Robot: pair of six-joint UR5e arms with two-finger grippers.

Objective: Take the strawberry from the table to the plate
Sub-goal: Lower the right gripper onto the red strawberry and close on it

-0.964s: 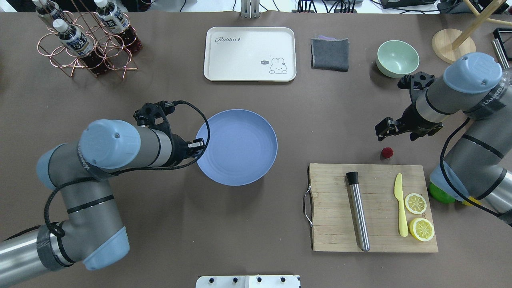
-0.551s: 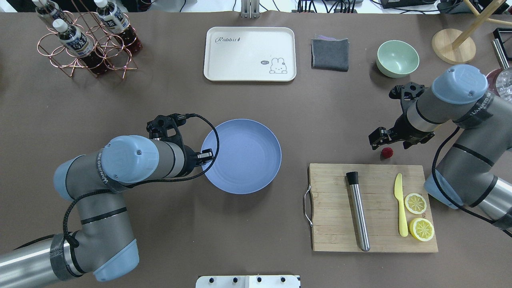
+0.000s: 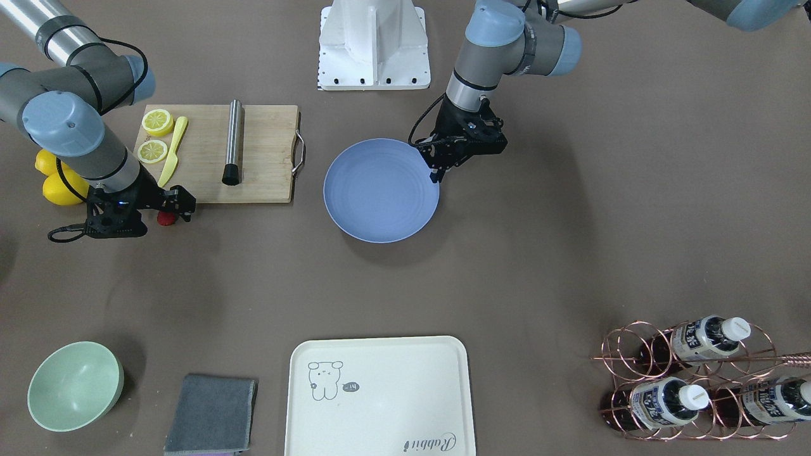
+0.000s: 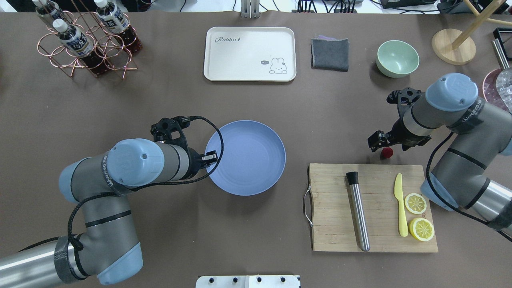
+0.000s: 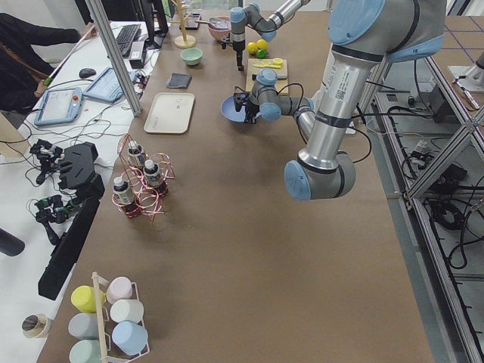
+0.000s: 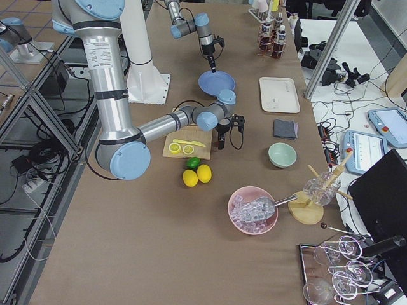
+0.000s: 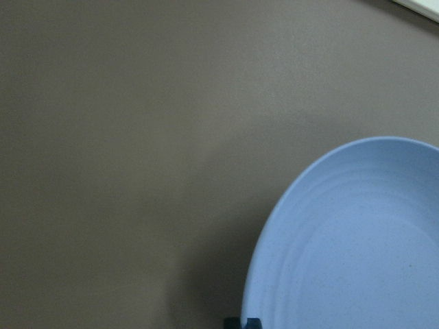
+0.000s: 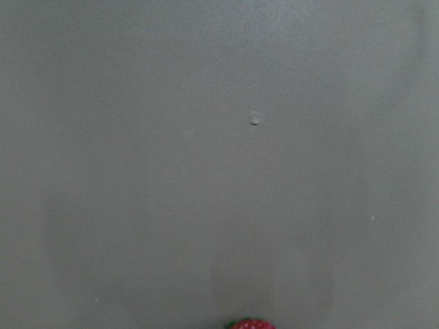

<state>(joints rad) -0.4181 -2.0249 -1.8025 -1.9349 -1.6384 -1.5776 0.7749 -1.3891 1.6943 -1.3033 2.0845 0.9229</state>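
Note:
The strawberry, a tiny dark-red berry, lies on the table just beyond the cutting board's far edge. My right gripper points down over it and is open, one finger on each side of the berry. Only the berry's top shows at the bottom edge of the right wrist view. The blue-lavender plate lies near the table's middle. My left gripper is shut on its left rim. The front-facing view shows that grip at the plate's edge.
A wooden cutting board with a steel rod, a yellow knife and two lemon halves lies just near of the berry. Whole lemons sit by the right arm. A cream tray, grey cloth, green bowl and bottle rack line the far side.
The left gripper has pulled the plate to the right and toward the robot. The right gripper has moved left and down until it straddles the strawberry.

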